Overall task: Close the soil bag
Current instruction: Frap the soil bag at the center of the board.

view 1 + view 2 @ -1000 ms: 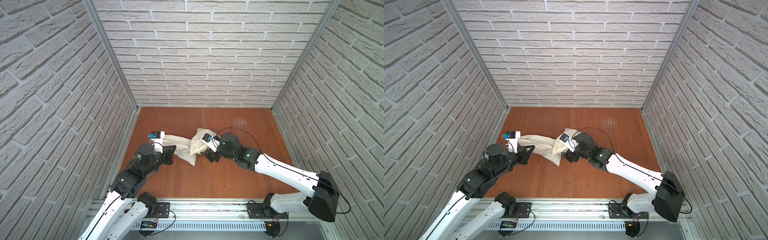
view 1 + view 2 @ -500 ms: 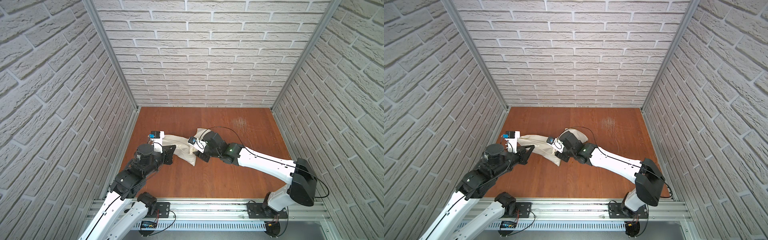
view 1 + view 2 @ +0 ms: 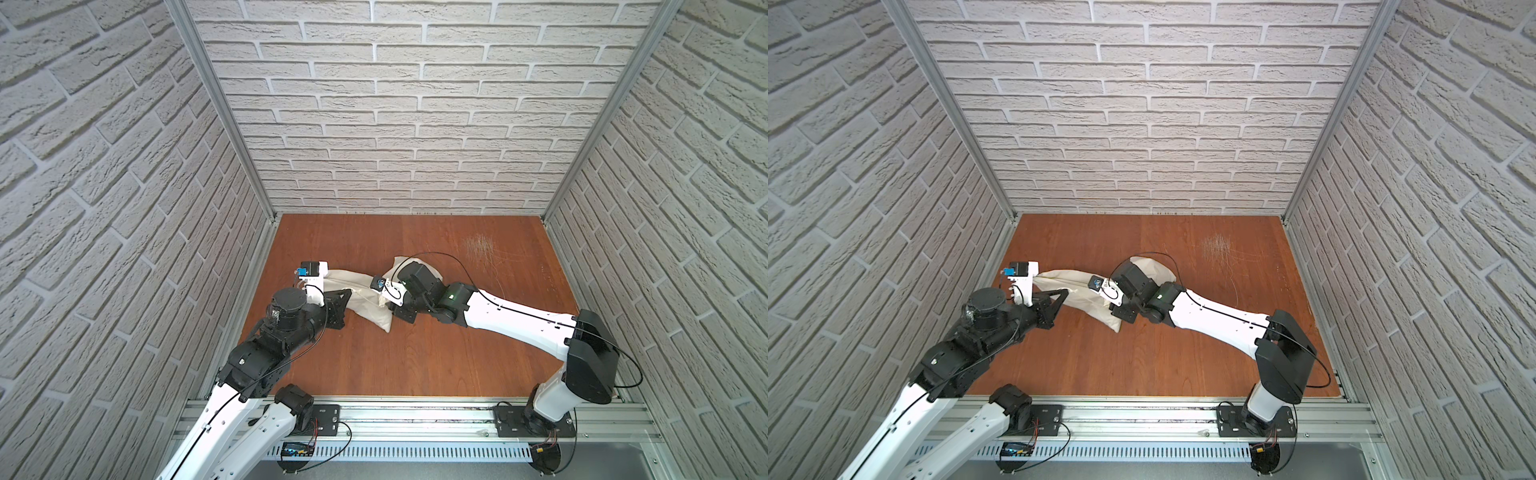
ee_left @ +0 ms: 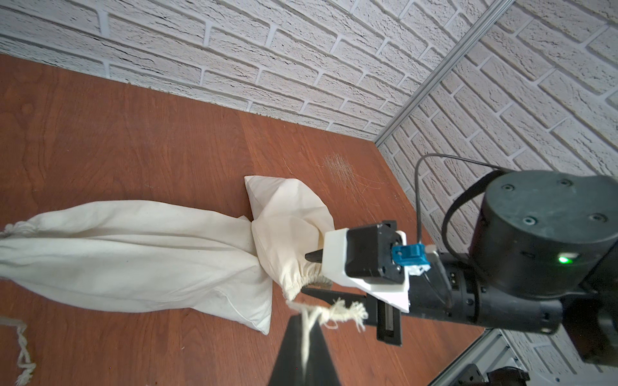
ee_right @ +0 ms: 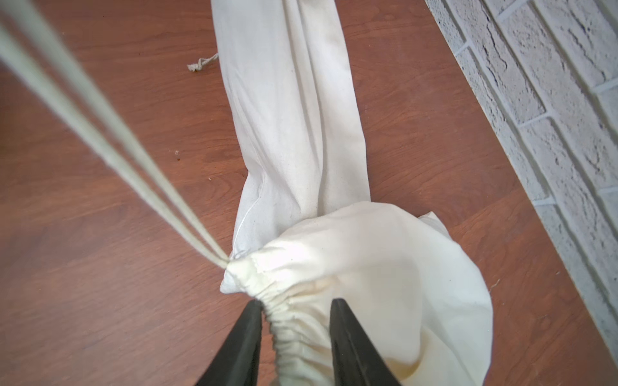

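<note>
Holding, left gripper (image 4: pixel 304 331): jaws together on the drawstring (image 4: pixel 334 312), its frayed end sticking out past the black fingertips.
Drawstring run: two pale strands leave the hem at one corner of the bag mouth and stretch taut and straight away from it in the right wrist view.
Soil bag (image 3: pixel 361 291): cream cloth drawstring sack lying on the wooden table (image 3: pixel 415 357), left of centre, between the two grippers in both top views.
Bag shape: a long flat section lies on the boards; the mouth end is fuller and humps over it, its hem puckered into tight gathers.
Right gripper (image 5: pixel 294 304): black fingers (image 5: pixel 245 337) stand one on each side of the gathered mouth, with the puckered hem filling the gap between them. Whether it is clamped on the fabric, and how firmly, cannot be judged from this angle.
Loose cord (image 5: pixel 202 63): a short frayed end lies on the table just beside the flat section.
Table surface: a patch of pale scratches (image 3: pixel 478 245) sits well apart from the bag, toward the back right.
Surroundings: white brick-pattern walls (image 3: pixel 395 124) enclose three sides.
</note>
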`<state>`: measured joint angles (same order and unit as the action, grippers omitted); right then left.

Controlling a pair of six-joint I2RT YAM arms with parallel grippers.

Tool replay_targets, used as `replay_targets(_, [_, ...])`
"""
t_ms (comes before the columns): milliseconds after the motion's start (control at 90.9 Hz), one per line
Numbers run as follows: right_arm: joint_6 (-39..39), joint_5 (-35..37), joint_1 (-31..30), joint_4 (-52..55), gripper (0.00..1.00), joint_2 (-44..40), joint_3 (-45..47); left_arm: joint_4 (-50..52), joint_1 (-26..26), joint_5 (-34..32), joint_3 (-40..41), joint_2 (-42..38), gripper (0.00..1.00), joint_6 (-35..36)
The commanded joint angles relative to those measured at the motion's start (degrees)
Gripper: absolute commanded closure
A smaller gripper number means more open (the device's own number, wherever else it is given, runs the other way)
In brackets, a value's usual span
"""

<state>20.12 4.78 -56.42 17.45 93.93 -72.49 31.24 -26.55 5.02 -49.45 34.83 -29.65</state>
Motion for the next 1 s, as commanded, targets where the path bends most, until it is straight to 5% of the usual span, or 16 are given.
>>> replay_targets(0, [0.59,5.24,0.00,0.41,0.87,0.38,-1.03,-0.57,-0.20,-2.21,-2.41,-0.49,1.00,1.31])
replay_targets(220, [0.53,12.48,4.55,0.46,0.97,-4.86,6.81,10.89,1.48,-16.60,-8.69,-2.61,1.00,3.51])
replay_targets(440, [-1.03,19.12,10.49,0.30,0.94,-8.70,15.33,13.39,6.45,-16.88,-10.89,-3.29,1.00,3.53])
replay_targets(748, [-5.95,-0.67,4.81,-2.73,0.81,-11.30,8.95,5.34,7.39,-2.68,-7.94,0.42,1.00,1.48])
replay_targets(990, [-6.00,-9.53,-0.33,-8.26,0.50,-7.90,1.79,4.70,7.43,-1.48,-7.68,0.53,1.00,1.23])
